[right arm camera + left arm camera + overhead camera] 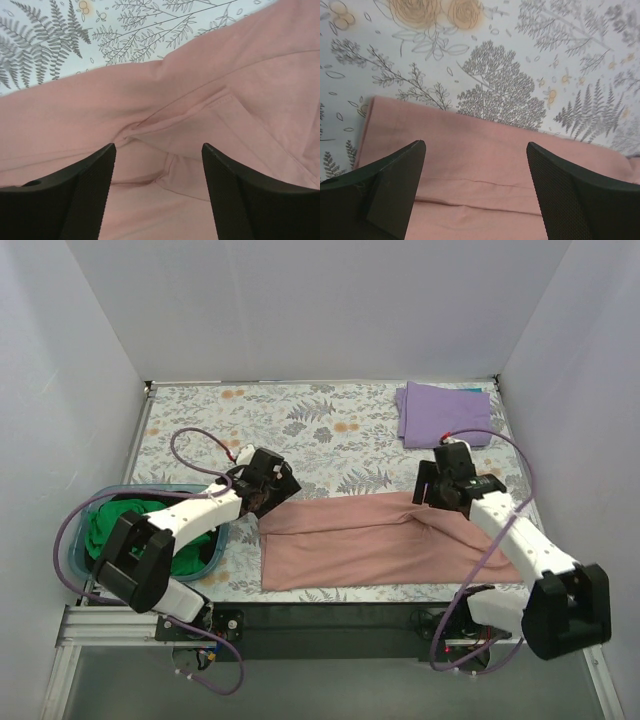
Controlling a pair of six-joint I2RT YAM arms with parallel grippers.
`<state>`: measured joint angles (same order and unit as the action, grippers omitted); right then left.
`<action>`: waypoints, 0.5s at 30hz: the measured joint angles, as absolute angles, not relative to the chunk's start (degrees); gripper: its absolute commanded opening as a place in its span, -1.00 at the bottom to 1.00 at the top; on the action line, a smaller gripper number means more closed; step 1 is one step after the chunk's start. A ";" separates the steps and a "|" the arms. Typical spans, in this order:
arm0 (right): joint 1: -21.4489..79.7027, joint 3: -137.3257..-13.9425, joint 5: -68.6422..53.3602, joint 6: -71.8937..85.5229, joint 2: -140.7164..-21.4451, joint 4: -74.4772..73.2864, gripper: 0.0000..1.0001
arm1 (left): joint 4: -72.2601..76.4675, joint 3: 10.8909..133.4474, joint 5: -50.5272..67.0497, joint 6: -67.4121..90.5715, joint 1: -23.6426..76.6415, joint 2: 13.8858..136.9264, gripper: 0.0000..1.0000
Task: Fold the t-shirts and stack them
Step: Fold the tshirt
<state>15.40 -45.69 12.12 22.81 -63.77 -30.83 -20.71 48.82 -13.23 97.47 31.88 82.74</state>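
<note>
Pink t-shirt [370, 540] laid flat, purple t-shirt [443, 412] folded beyond

The left arm [195, 512] and the right arm [520, 540] are both made of white tubes with big black blocks at the joints. A thin purple cable [60, 555] loops off each one, with a bit of red at the end. The fingers [240, 200] are black, flat and covered in tiny bumps.
</note>
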 measured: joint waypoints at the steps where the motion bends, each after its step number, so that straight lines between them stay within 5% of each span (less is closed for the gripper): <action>1: 16.71 -46.30 12.75 23.20 -66.41 -30.59 0.40 | -20.40 48.82 -12.75 97.34 32.42 83.90 0.64; 7: 19.66 -49.89 17.76 25.61 -79.15 -29.61 0.20 | -19.59 48.36 -11.11 97.08 34.89 88.12 0.64; 9: 19.86 -50.81 19.22 26.11 -82.11 -29.36 -0.07 | -19.25 47.68 -11.05 97.10 34.96 88.16 0.64; 13: 20.01 -51.59 22.02 27.07 -86.11 -28.21 -0.16 | -18.13 45.84 -11.20 97.34 34.96 87.61 0.65; 15: 20.01 -51.64 22.83 27.16 -87.20 -27.90 -0.43 | -17.21 44.80 -11.35 97.65 34.96 86.89 0.66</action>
<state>20.01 -51.64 22.83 27.16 -87.20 -27.90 -17.21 44.80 -11.35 97.65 34.96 86.89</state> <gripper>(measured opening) 0.383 0.822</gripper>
